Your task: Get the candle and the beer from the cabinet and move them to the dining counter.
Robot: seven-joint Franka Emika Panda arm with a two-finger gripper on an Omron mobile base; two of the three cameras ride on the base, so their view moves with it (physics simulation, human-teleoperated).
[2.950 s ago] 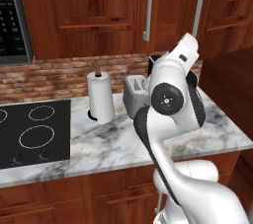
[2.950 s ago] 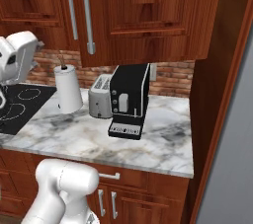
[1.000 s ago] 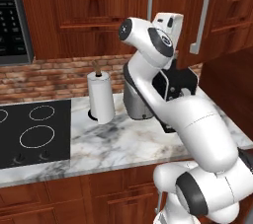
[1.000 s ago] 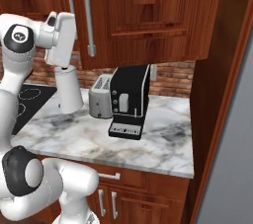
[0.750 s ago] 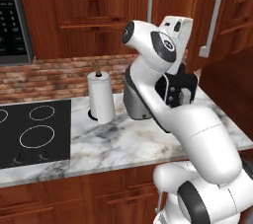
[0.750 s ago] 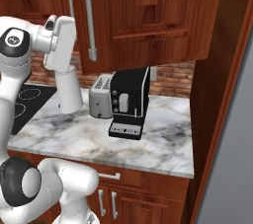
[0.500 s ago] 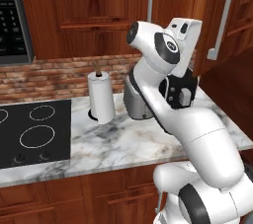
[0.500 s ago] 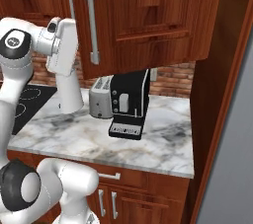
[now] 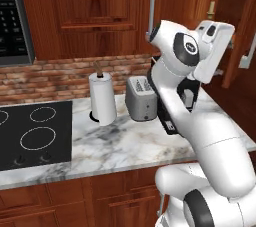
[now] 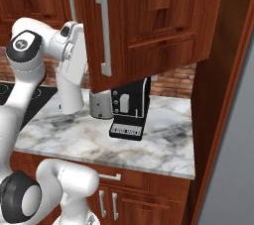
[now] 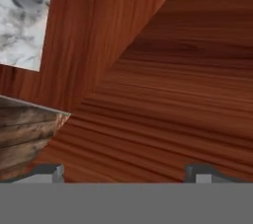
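The cabinet is reddish-brown wood on the wall above the counter. Its right door stands swung out, silver bar handle facing the right base camera. In the dark opening I see a small cream shape that looks like the candle. My white hand is raised at the opening's edge, behind the door in the right base view. In the hand view my gripper is open, fingertips wide apart and nothing between them, facing bare wooden panels. The beer is hidden. The dining counter is out of view.
On the marble counter below stand a paper towel roll, a silver toaster and a black coffee machine. A black cooktop lies at the left, a microwave above it. A tall wooden panel bounds the right.
The right cabinet door has swung further open, its handle moving right in the left base view and toward the right base camera. My hand has followed it rightward, jaws staying open.
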